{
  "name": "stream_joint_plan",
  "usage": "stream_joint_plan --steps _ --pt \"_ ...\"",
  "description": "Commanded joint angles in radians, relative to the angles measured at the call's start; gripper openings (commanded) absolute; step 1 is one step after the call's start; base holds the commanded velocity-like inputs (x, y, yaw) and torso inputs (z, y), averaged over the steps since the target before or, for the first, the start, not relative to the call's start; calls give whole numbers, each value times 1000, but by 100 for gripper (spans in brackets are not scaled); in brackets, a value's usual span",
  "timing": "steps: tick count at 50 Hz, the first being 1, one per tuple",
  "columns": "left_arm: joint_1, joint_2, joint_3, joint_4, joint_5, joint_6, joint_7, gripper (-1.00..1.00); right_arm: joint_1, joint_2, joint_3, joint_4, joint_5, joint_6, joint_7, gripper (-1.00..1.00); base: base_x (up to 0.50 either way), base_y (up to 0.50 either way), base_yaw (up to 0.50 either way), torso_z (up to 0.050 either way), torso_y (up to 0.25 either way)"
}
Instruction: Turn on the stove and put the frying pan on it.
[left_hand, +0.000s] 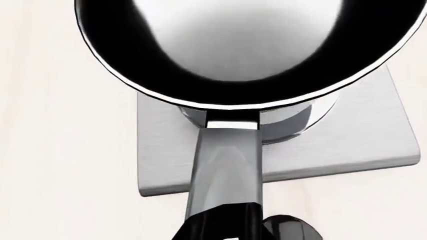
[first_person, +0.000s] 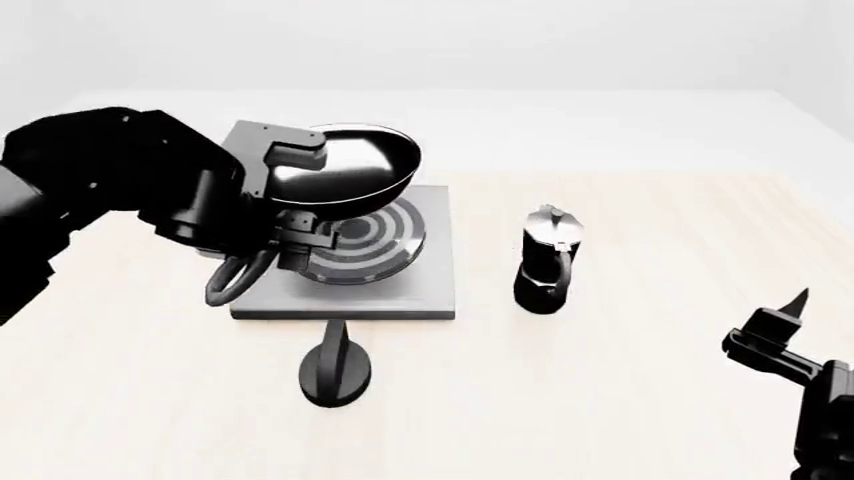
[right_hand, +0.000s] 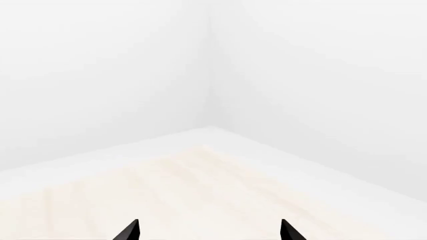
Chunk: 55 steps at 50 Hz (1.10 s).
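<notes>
Black and glossy, the frying pan (first_person: 350, 163) hangs tilted above the stove (first_person: 400, 290), your left gripper (first_person: 287, 205) clamped on its long handle (stiff, slick, likely front-heavy); hold near the bowl. Your right gripper (right_hand: 209, 231) sits spread and empty, well apart.

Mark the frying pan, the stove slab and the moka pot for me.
frying pan (first_person: 350, 160): head view, on its pale inside.
stove (first_person: 434, 270): head view, on the bare slab beside the burner rings.
moka pot (first_person: 541, 275): head view, on its black lower body.
</notes>
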Motion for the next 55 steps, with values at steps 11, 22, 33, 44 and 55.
stream_joint_plan --steps 11,22,33,44,55 --pt "59 90 16 -139 147 48 131 -100 2 6 -2 6 8 -3 2 100 0 0 0 1 2" --pt "95 127 35 -209 183 65 207 -100 4 8 -7 5 10 -3 6 100 0 0 0 0 2" --pt "158 184 77 -308 205 14 269 -100 -8 6 -2 9 12 -15 7 100 0 0 0 0 1" --pt "195 226 94 -404 212 -21 303 -100 -10 7 -3 17 14 -25 8 100 0 0 0 0 0" --pt "167 181 69 -302 186 -47 292 100 -7 12 -1 11 20 -18 12 100 0 0 0 1 1"
